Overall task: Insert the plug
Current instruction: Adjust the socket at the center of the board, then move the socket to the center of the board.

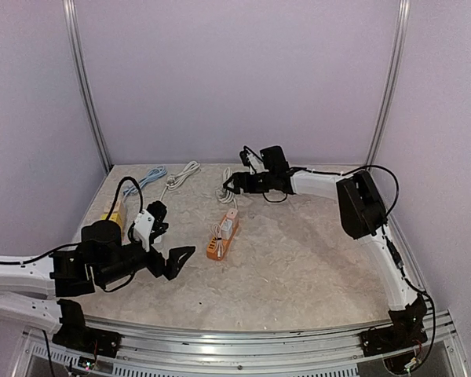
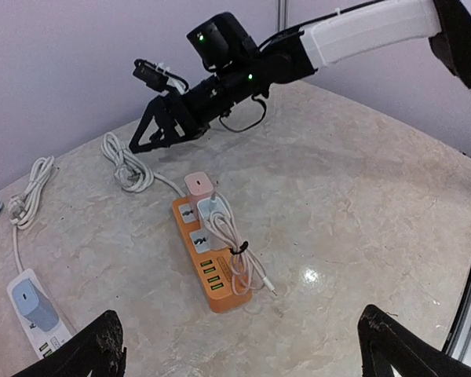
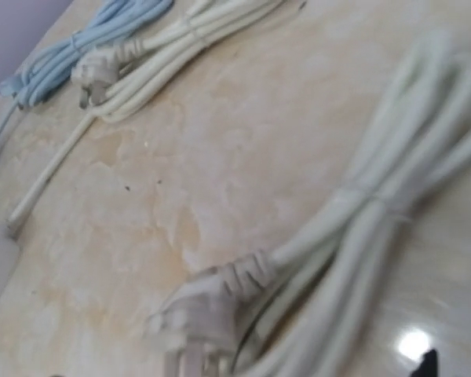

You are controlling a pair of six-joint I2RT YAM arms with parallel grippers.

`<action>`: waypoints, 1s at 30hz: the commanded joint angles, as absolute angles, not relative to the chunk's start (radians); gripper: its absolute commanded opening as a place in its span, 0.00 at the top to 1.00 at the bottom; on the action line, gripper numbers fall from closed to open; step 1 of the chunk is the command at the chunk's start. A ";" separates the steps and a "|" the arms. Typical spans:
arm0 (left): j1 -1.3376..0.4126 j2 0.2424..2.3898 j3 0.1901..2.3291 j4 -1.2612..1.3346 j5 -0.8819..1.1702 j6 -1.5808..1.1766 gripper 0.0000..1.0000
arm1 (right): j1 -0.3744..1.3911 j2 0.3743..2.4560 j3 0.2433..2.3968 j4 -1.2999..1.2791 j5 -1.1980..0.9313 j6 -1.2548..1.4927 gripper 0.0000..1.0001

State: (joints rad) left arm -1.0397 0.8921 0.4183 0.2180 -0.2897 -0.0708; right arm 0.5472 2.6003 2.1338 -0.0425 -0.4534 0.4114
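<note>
The plug (image 3: 198, 308) is white and lies flat on the table at the end of a tied white cable coil (image 3: 377, 212), close under my right wrist camera. My right gripper (image 2: 151, 140) hovers open just above that coil (image 2: 127, 166) at the back of the table; only one dark fingertip (image 3: 429, 364) shows in its own view. The orange power strip (image 2: 210, 263) lies mid-table with a pink adapter (image 2: 198, 185) and a white charger (image 2: 213, 209) plugged in. My left gripper (image 2: 243, 355) is wide open and holds nothing, in front of the strip's near end.
A white power strip (image 2: 36, 312) lies at the left. A second white cable with its plug (image 3: 94, 71) and a light blue cable (image 3: 82, 39) lie along the back left. The charger's cable (image 2: 239, 259) drapes over the orange strip. Purple walls enclose the table.
</note>
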 commanded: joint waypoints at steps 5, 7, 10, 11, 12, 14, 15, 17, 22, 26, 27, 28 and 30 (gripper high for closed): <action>-1.052 1.184 0.548 0.270 -0.329 -0.057 0.01 | 0.508 2.213 1.807 -0.139 -0.285 0.281 0.07; -1.061 1.261 0.568 0.302 -0.328 -0.055 0.01 | 0.506 2.125 1.686 -0.122 -0.259 0.268 0.06; -1.065 1.362 0.573 0.390 -0.299 -0.058 0.01 | 0.506 1.990 1.514 -0.085 -0.239 0.260 0.05; -1.065 1.383 0.577 0.407 -0.294 -0.061 0.01 | 0.505 1.945 1.465 -0.073 -0.234 0.259 0.03; -1.063 1.418 0.589 0.416 -0.294 -0.064 0.01 | 0.505 1.903 1.404 -0.065 -0.228 0.259 0.01; -1.061 1.468 0.615 0.421 -0.308 -0.067 0.01 | 0.505 1.817 1.330 -0.059 -0.216 0.260 0.00; -1.060 1.508 0.632 0.422 -0.317 -0.071 0.01 | 0.506 1.776 1.293 -0.055 -0.209 0.260 0.00; -1.058 1.566 0.666 0.423 -0.337 -0.079 0.01 | 0.506 1.692 1.231 -0.057 -0.188 0.261 0.00; -1.029 1.728 0.754 0.409 -0.365 -0.096 0.01 | 0.506 1.495 1.095 -0.069 -0.137 0.262 0.00; -0.998 1.814 0.810 0.382 -0.373 -0.143 0.01 | 0.506 1.372 1.023 -0.096 -0.105 0.259 0.00; -0.990 1.824 0.819 0.372 -0.379 -0.159 0.01 | 0.506 1.348 1.010 -0.102 -0.101 0.258 0.00; -0.983 1.834 0.827 0.364 -0.390 -0.173 0.01 | 0.506 1.318 0.998 -0.105 -0.102 0.256 0.00; -0.974 1.851 0.841 0.350 -0.404 -0.195 0.01 | 0.507 1.284 0.977 -0.111 -0.098 0.256 0.00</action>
State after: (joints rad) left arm -0.9943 1.8179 0.8032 0.3874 -0.3599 -0.1307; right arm 0.5037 1.3418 1.0302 -0.0704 -0.1322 0.2672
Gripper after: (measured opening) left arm 0.990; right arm 0.997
